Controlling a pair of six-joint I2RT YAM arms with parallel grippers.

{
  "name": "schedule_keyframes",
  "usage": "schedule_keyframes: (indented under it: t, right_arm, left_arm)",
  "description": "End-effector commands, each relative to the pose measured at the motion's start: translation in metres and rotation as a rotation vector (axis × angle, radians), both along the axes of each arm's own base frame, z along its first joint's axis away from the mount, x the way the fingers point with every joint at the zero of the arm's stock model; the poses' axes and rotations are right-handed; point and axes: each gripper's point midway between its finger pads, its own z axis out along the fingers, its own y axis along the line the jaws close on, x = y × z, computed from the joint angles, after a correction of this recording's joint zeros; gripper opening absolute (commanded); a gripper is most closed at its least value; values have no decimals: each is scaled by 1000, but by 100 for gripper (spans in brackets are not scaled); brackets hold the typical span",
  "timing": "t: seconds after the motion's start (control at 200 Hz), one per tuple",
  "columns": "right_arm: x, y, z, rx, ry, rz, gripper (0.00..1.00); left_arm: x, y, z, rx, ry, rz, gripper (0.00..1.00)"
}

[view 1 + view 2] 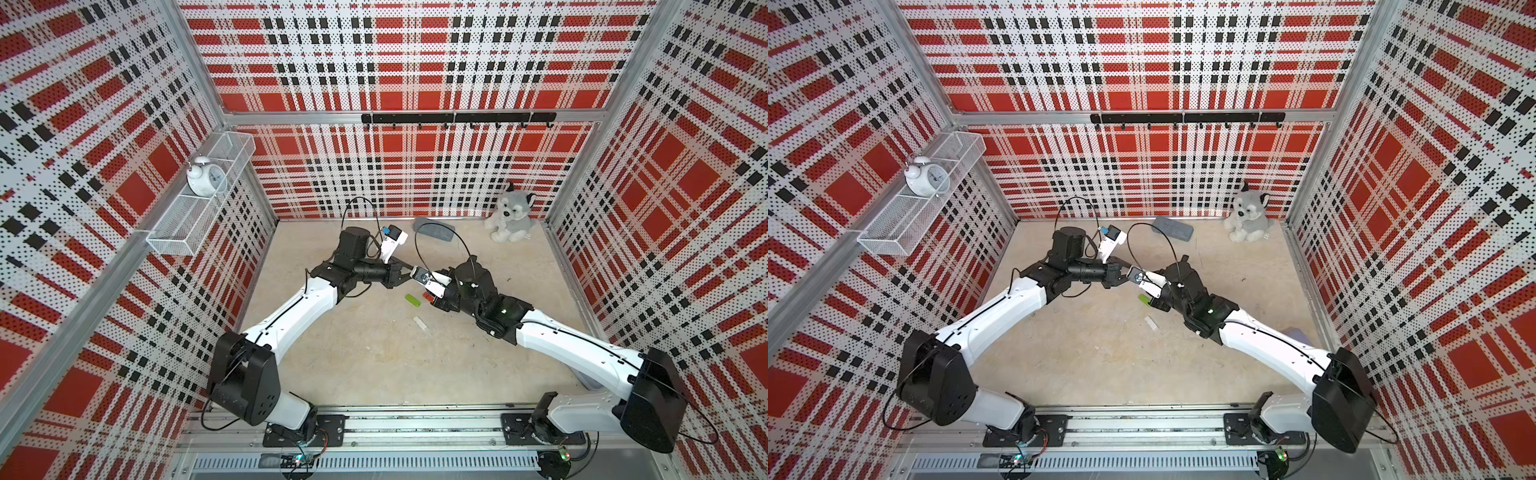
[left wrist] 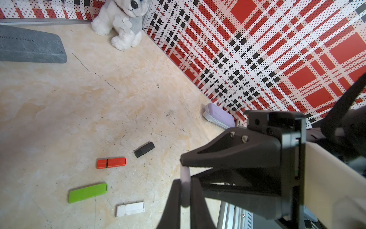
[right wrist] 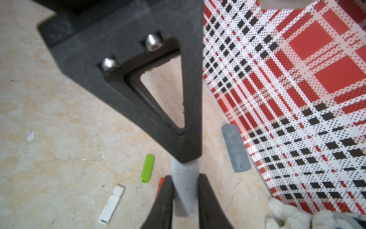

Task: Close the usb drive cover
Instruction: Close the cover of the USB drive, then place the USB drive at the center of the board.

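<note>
A pale grey usb drive [image 2: 185,195] hangs in the air above the table, held between both grippers. My left gripper [image 2: 185,181] is shut on its wider faces. My right gripper [image 3: 185,176] is shut on the thin sides of the same usb drive [image 3: 184,198], from the opposite end. Each wrist view shows the other arm's black finger reaching down onto the drive. I cannot tell where the cover meets the body, because the fingers hide the seam. In both top views the two arms meet at mid-table, the left gripper [image 1: 409,272] tip to tip with the right, and the drive is hidden under the right wrist camera.
On the table below lie a red drive [image 2: 111,163], a green drive [image 2: 88,192], a white drive [image 2: 130,208] and a black drive [image 2: 144,149]. A grey case [image 1: 433,230] and a plush dog [image 1: 510,214] sit at the back wall. A lilac box [image 2: 218,117] rests by the right wall.
</note>
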Motion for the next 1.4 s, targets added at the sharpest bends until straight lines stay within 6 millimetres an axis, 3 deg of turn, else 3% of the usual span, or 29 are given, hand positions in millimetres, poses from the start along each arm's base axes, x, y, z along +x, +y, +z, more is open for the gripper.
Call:
schedule_keyframes:
  t: [0.0, 0.15, 0.256, 0.306, 0.431, 0.561, 0.732, 0.927, 1.102, 1.177, 1.207, 1.393]
  right_arm:
    - [-12, 23, 64, 178, -119, 106, 10]
    - [-5, 13, 39, 113, -77, 38, 10]
    - [-8, 4, 20, 97, -30, 2, 9]
    - [-11, -1, 11, 92, -9, -12, 9]
    - [-17, -14, -3, 104, 42, -60, 10]
    - [-24, -22, -25, 113, 126, -86, 10]
    - [-40, -1, -64, 144, 357, -32, 10]
    - [-55, 31, -112, 164, 636, 12, 12]
    - [-59, 45, -166, 50, 836, -55, 12]
    - [-59, 47, -187, 7, 896, -87, 12]
    - [-58, 48, -193, -8, 913, -100, 12]
    - [-60, 50, -221, -111, 956, -151, 14]
  left_arm:
    - [-8, -13, -3, -3, 10, -49, 2]
    - [6, -3, 12, 7, -63, 39, 13]
    - [13, 11, 29, -2, -145, 114, 25]
    - [13, 17, 37, -20, -179, 141, 35]
    - [10, 32, 49, -59, -241, 192, 43]
    - [13, 61, 58, -90, -282, 315, 51]
    - [13, 115, 74, -154, -372, 560, 58]
    - [4, 168, 72, -152, -443, 826, 68]
    - [-6, 196, 60, -144, -468, 960, 80]
    - [-9, 203, 56, -137, -470, 998, 91]
    - [-7, 214, 54, -128, -473, 1037, 100]
    - [-9, 229, 45, -108, -471, 1096, 98]
